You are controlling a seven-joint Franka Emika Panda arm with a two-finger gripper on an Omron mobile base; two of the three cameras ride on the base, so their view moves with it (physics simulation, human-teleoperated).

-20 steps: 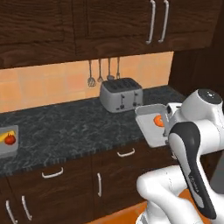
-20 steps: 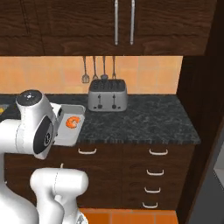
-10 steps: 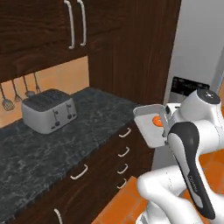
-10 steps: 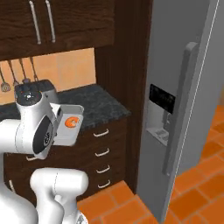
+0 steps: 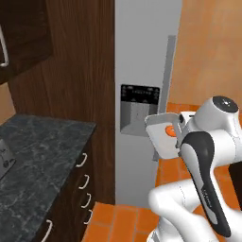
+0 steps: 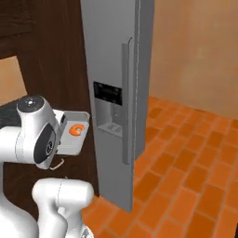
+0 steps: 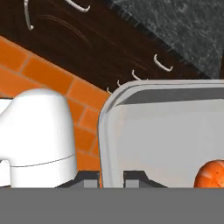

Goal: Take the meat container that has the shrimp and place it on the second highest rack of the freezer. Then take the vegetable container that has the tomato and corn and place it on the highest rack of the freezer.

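My gripper [image 7: 112, 178] is shut on the rim of the meat container [image 7: 166, 131], a shallow grey tray [image 5: 160, 137] held level in front of the arm. The orange shrimp [image 7: 211, 174] lies in it, near one side [image 6: 77, 130]. The tray hangs just short of the freezer [image 5: 142, 56], the tall grey fridge front with a black dispenser panel [image 6: 108, 109] and a long grey handle [image 6: 127, 102]. Its door stands open with its outer face towards me, so the highest rack and second highest rack are hidden. The vegetable container, tomato and corn are out of view.
A dark wooden cabinet column [image 5: 78, 71] stands left of the fridge, with a speckled black counter [image 5: 38, 151] and drawers [image 5: 83, 186] below it. Orange tiled floor [image 6: 186, 162] lies open to the right of the fridge.
The base has turned, so both base views swept from the counter and toaster to the fridge. The tray with the shrimp has stayed in my shut gripper throughout.
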